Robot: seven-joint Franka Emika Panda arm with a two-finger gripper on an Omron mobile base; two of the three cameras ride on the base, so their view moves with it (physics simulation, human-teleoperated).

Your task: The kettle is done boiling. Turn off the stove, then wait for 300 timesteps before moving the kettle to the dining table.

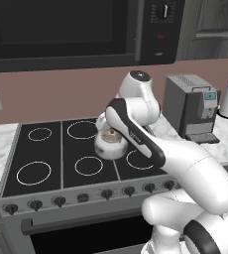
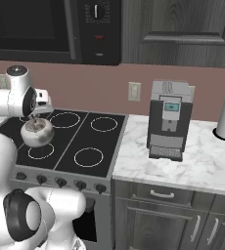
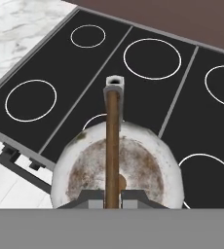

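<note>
Gripped right under the hand camera, the kettle's brown wire handle [image 3: 112, 146] runs up the middle between the two finger tips, which close on it from both sides: the pincer [image 3: 112, 197] is clenched on the handle. Directly below the pincer hangs the kettle [image 3: 118, 168], spout pointing away, over the black stove [image 3: 148, 104]; in the side views it appears just clear of the glass, above a front ring burner, though contact is hard to rule out. Off to the pincer's right, along the marble counter [image 2: 192, 161], stands a grey coffee machine [image 2: 168, 119]. To carry well, I judge the lift should rise straight and slowly, keeping the handle centred so the kettle does not swing or tip.
</note>
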